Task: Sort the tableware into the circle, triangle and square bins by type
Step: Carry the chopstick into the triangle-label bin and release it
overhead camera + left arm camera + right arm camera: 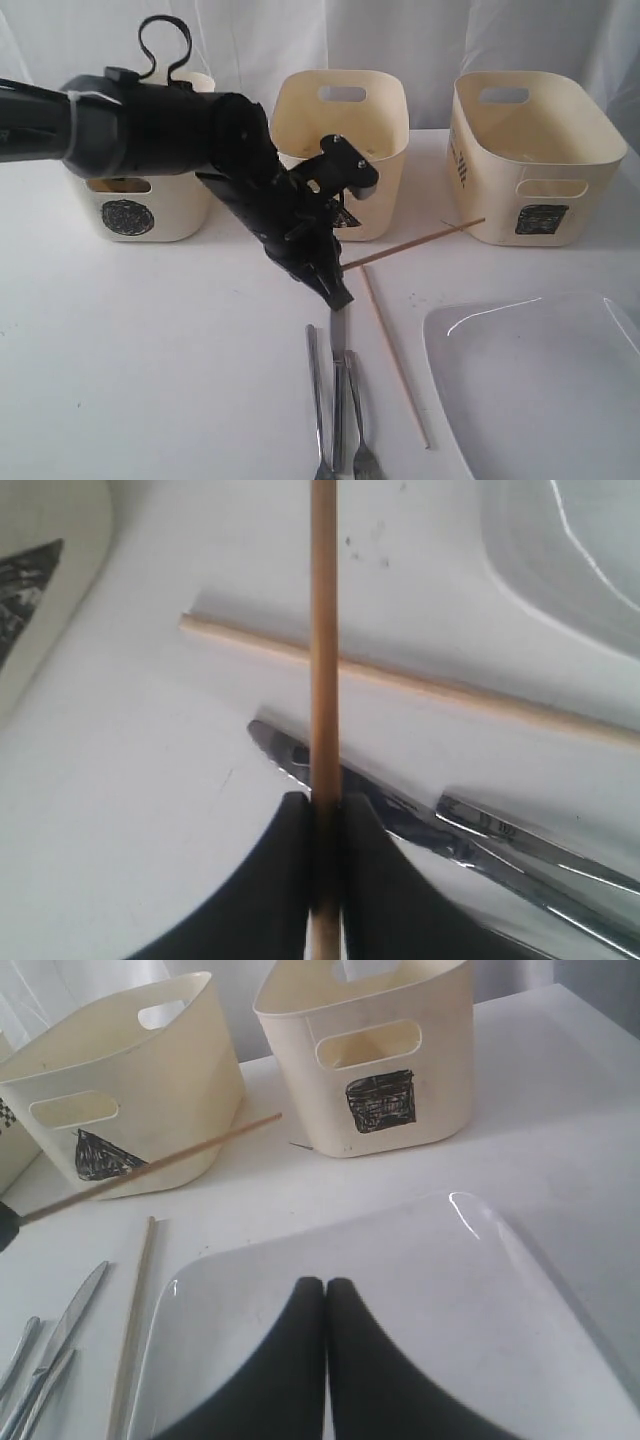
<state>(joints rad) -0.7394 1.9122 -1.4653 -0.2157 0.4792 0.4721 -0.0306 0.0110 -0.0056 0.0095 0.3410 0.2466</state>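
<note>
Wooden chopstick, clamped in the left jaws, points toward two o'clock; second chopstick lies on the counter at four o'clock. Over the white plate the right jaws hang pressed together. Steel cutlery is cropped at six o'clock.

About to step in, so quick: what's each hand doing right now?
Left hand: closed on a wooden chopstick.
Right hand: closed, holding nothing.
</note>
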